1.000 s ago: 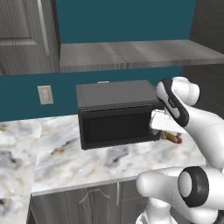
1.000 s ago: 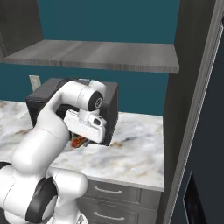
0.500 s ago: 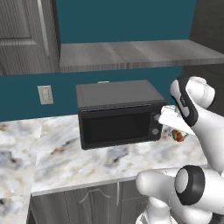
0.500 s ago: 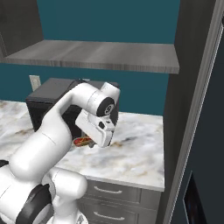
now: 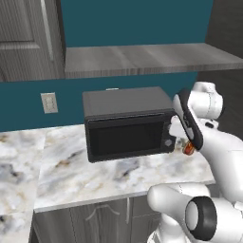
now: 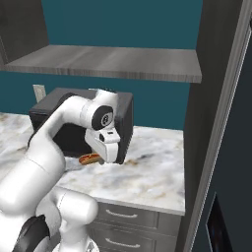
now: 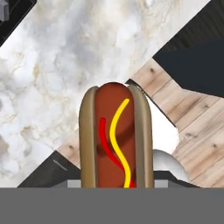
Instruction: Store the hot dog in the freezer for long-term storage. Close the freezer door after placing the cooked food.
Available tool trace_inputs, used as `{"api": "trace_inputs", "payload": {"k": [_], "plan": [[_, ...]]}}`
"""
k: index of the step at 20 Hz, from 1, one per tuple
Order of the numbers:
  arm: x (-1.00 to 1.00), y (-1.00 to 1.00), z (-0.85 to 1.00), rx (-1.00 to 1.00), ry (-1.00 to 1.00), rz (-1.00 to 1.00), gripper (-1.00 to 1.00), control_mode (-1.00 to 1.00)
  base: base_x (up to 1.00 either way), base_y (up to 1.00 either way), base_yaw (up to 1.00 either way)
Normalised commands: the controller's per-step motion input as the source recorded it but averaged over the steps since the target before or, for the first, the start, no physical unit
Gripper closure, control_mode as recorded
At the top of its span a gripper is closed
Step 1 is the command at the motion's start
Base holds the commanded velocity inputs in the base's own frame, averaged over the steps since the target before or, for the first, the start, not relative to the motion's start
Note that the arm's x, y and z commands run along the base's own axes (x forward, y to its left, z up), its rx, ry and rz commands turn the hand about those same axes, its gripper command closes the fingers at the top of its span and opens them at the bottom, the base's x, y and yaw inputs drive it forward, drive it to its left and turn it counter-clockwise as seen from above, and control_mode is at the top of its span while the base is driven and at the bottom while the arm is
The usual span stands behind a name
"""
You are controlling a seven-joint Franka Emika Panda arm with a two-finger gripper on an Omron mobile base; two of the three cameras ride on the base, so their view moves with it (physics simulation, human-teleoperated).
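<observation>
One tall slate-grey freezer (image 6: pixel 216 98) at the right edge of the right base view, flat matte panels, a black display panel (image 6: pixel 215 227) low on the freezer door (image 6: pixel 231 162). Beside it a long desk (image 6: pixel 152 172) of glossy white marble with grey and tan veining, grey cabinet drawers (image 6: pixel 128 216) with silver pulls beneath. Above, a flat grey wood-grain shelf (image 5: pixel 142 57) against a teal wall (image 5: pixel 133 21). On the desk, a boxy black microwave (image 5: pixel 126 123) with matte top, dark glass door and round knob. On the wall left of it, a small pale outlet plate (image 5: pixel 48 102).

Gripper (image 6: pixel 101 158) held above the desk just right of the microwave front, pinching the hot dog (image 7: pixel 116 135); fingertips visible on either side of the bun in the hand view. Hot dog: smooth reddish-brown sausage, rounded end, in a tan bun with parallel sides, wavy yellow and red sauce lines along the top. In the hand view, marble desk, pale plank floor (image 7: pixel 197 135) and dark cabinet faces below the hot dog.
</observation>
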Motion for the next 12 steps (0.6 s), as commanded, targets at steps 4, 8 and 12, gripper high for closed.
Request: {"api": "trace_inputs", "payload": {"k": [4,8,12], "plan": [[-0.29,0.03,0.00,0.00,-0.24,0.04,1.00,-1.00,0.00,0.00,0.00],[-0.19,0.00,0.00,0.00,-0.33,0.06,1.00,-1.00,0.00,0.00,0.00],[0.00,0.03,0.02,-0.08,-0.20,0.12,1.00,-1.00,0.00,0.00,0.00]]}}
